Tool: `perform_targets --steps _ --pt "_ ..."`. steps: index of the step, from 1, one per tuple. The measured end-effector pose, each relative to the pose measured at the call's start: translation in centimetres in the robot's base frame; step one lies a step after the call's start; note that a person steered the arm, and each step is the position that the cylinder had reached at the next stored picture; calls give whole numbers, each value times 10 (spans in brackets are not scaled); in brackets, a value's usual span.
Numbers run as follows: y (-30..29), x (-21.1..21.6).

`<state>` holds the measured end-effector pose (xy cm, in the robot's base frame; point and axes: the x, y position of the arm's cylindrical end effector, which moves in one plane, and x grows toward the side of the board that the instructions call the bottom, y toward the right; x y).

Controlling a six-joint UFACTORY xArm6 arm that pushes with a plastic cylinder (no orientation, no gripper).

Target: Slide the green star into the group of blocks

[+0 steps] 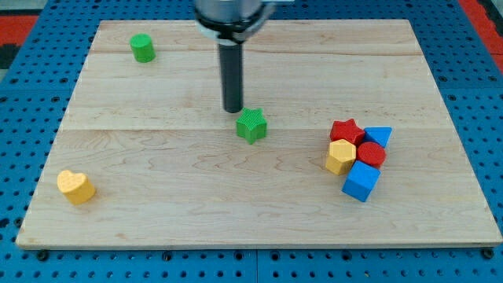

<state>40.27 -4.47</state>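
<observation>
The green star lies near the middle of the wooden board. My tip stands just to the star's upper left, very close to it or touching it. The group of blocks sits at the view's right: a red star, a blue triangular block, a yellow hexagon, a red round block and a blue cube, all packed together. The star is well to the left of the group.
A green round block stands at the upper left of the board. A yellow heart lies at the lower left. The board rests on a blue perforated table.
</observation>
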Motion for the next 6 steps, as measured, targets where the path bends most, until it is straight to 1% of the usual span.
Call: perform_targets --steps 1,2,3,4,5,6 --pt "26 40" --pt "113 61" --pt "95 69" --pt "53 24" --pt "46 -64" --pt "1 -144"
